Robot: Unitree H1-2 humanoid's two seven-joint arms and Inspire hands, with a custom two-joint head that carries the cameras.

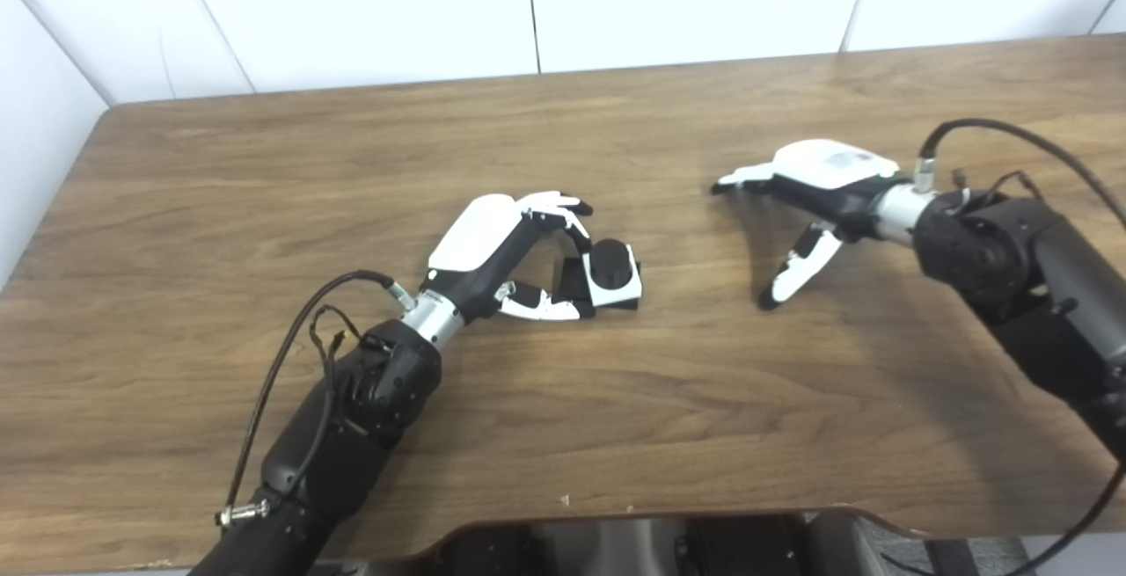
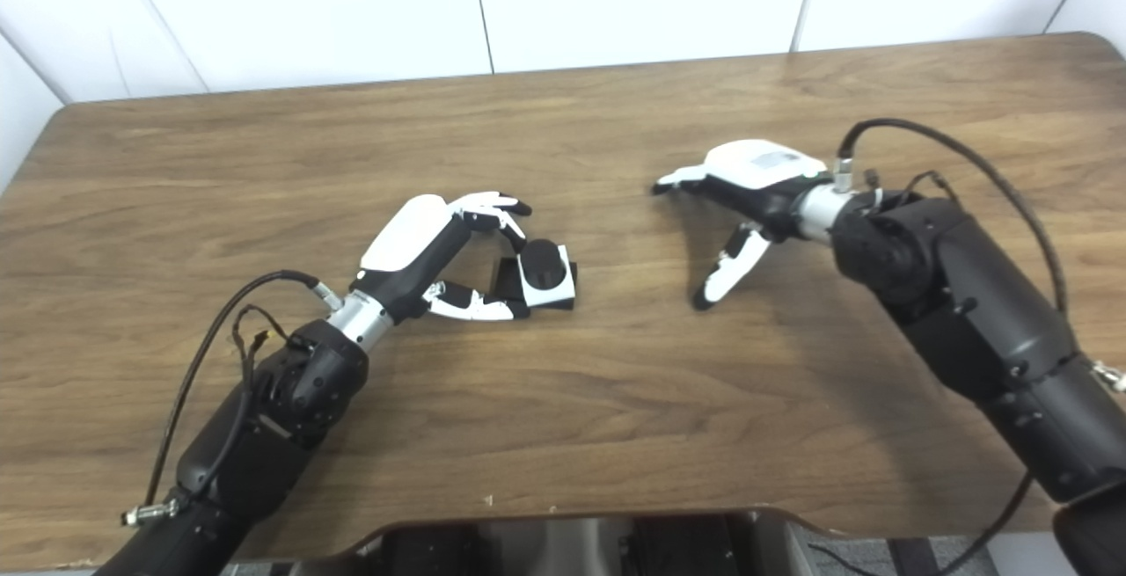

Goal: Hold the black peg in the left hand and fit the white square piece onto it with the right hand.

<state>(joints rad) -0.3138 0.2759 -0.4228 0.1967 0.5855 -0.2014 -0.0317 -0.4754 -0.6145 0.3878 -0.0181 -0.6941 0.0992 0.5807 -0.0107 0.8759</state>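
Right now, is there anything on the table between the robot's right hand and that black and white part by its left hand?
Nothing visible. Only bare wooden table lies between the open right hand and the white square piece, which already sits around the black peg at the left hand fingertips.

Resting left hand (image 1: 506, 251) low with fingers and thumb curled inward, holding right hand (image 1: 814, 185) raised apart, palm down, fingers spread.
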